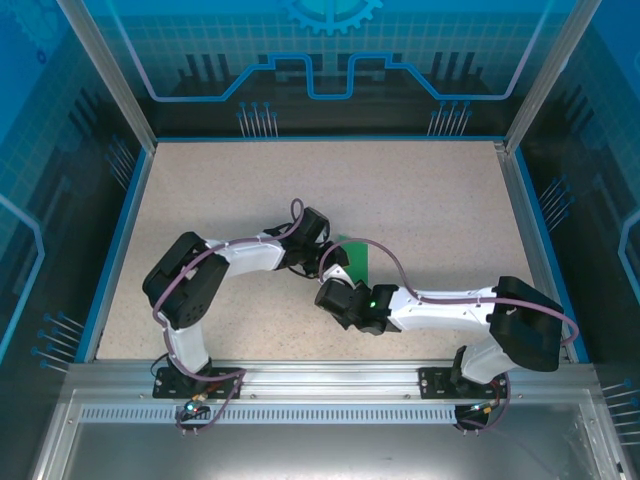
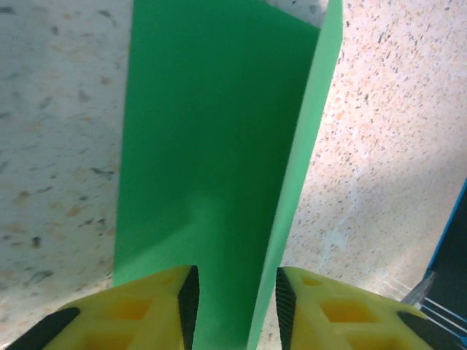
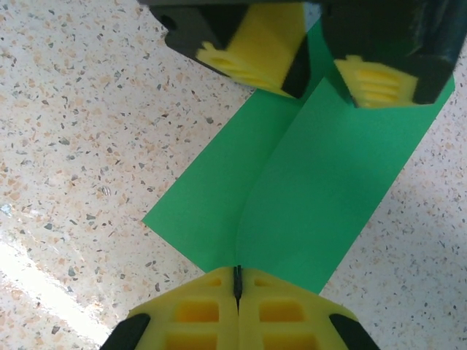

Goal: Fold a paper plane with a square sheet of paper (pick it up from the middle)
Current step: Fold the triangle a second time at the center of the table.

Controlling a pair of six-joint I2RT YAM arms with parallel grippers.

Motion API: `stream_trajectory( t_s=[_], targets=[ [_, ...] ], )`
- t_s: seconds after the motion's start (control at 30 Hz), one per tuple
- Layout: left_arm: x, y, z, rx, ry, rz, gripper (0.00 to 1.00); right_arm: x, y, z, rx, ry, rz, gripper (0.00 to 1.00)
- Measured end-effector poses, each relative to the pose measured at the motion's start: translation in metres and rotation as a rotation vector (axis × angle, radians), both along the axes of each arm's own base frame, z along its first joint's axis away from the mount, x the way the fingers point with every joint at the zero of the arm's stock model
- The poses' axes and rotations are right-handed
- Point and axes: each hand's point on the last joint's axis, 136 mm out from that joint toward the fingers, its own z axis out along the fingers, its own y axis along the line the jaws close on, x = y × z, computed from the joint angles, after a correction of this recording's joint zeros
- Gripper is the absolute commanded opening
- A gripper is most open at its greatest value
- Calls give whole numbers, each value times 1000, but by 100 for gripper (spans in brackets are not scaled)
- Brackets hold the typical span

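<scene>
Paper: the green sheet (image 3: 314,182) lies near the middle of the table (image 3: 87,146), between the two grippers. One part is flat. The other part rises along a soft curve and is not yet pressed into a sharp crease.
Right gripper (image 3: 237,281): fingers closed, pinching the near edge of the paper where the raised curve ends.
Left gripper (image 2: 235,295): fingers apart, one on each side of the standing flap; I judge they do not clamp it.
Weight: very light, I think; a quick move can shift it.
Stiffness: thin and soft; it bends by itself and would buckle if pushed from the edge.
Surface: smooth, so it probably slides easily on the table.
Fragility: it should not tear easily, but it wrinkles fast, and a wrong crease will show.
Where to hold: on the fold line, at both ends, with a flat, light pinch, keeping the paper a little tight between the grippers.
</scene>
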Motion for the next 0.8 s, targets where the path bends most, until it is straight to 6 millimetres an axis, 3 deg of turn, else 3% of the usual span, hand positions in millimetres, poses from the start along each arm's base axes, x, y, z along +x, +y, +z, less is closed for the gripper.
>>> stream_trajectory(
  t_s=[0.17,0.43,0.63,0.8],
  targets=[
    [8,24,22,27,-44,68,57,3,11,11,50,14,-16,0],
    [7,97,51,100,-117,245,61,21,45,37,161,39,-100,0],
    [-7,114,46,142,-106,266,57,27,40,44,159,69,-146,0],
    [-12,123,46,171,-116,287,55,44,46,87,199,39,-162,0]
  ],
)
